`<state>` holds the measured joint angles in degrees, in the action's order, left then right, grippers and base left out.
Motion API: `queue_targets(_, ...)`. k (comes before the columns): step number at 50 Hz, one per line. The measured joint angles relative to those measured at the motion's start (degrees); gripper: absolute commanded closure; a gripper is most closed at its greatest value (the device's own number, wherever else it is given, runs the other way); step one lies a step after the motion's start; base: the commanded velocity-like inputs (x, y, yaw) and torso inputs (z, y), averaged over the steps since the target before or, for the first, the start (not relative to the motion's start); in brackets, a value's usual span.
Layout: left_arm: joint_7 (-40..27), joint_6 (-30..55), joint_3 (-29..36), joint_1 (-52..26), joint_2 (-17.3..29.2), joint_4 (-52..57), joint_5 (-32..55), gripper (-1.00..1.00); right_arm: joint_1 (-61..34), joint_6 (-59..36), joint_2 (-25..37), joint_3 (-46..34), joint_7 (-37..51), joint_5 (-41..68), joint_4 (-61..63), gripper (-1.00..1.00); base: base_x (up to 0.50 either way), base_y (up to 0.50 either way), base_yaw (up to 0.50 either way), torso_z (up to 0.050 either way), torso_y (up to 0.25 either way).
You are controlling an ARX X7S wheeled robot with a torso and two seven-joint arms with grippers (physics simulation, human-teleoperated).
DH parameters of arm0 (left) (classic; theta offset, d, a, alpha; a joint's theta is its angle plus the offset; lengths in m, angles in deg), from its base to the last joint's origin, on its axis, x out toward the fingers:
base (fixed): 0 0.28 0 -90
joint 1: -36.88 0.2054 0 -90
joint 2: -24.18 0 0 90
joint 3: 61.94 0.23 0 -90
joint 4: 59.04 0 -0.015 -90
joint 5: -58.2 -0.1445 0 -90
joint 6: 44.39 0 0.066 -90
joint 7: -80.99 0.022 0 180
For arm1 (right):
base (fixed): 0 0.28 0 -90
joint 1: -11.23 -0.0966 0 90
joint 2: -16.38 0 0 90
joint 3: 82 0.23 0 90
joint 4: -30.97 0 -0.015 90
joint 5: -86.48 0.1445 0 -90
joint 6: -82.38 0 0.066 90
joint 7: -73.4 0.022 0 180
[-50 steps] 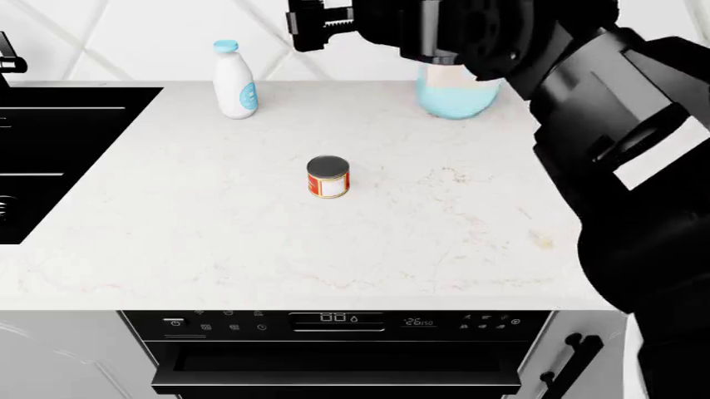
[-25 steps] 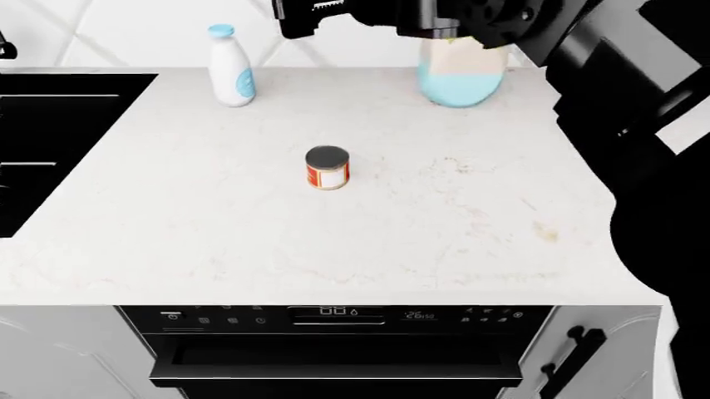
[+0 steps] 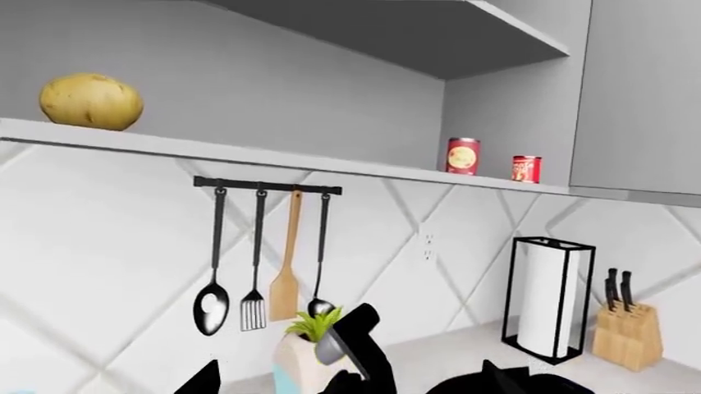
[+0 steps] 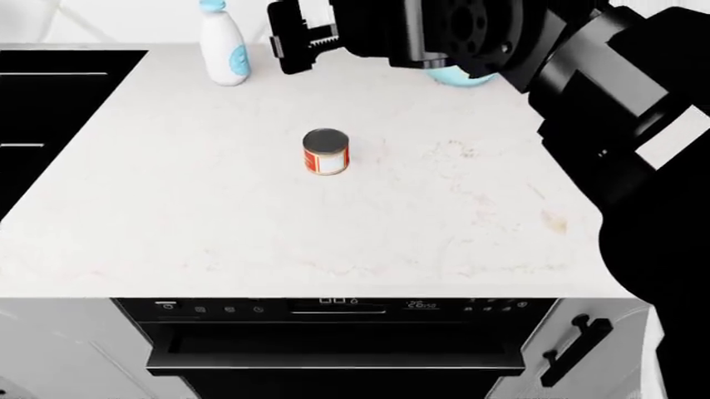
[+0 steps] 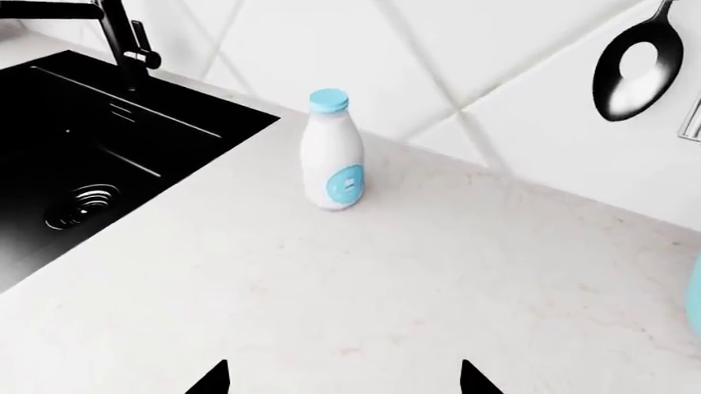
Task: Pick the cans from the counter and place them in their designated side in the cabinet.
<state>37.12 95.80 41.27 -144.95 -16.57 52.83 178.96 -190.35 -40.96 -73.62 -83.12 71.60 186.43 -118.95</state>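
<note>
Right end effector (image 4: 291, 37) is what I have over the far edge of the worktop (image 4: 199, 224), jaws spread with nothing between them; in its own wrist view only the two dark fingertips (image 5: 208, 379) show, apart, above bare marble. Over the last second it has come lower in my head view and sits closer to the white bottle with the blue cap (image 4: 223, 43), which that wrist camera looks at squarely. That is not what I am after.

The squat can (image 4: 326, 152), red-and-white label with a dark grey top, stands upright on the worktop, well apart from the end effector and nearer to me. It has held its spot; only my viewpoint has tipped downward.

Left end effector (image 3: 350, 349) is raised towards the wall, and I cannot tell whether it is open or shut from the little that shows. Its camera sees two red cans (image 3: 462, 156) already standing at the cabinet shelf (image 3: 274, 152), with a potato (image 3: 91, 101) far along the other end, above the utensil rail (image 3: 268, 186).

I judge the squat can the one remaining: the right arm needs to draw back towards me and descend over it.
</note>
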Motion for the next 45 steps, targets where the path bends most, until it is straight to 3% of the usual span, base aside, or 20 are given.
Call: queue_targets(45,-0.1,0.0,0.7,-1.0,0.4,0.0,0.4,-1.00,3.9,0.0,0.0,0.1,1.8,0.1,3.2,-1.00,0.00,0.00,0.00,0.000,-0.066)
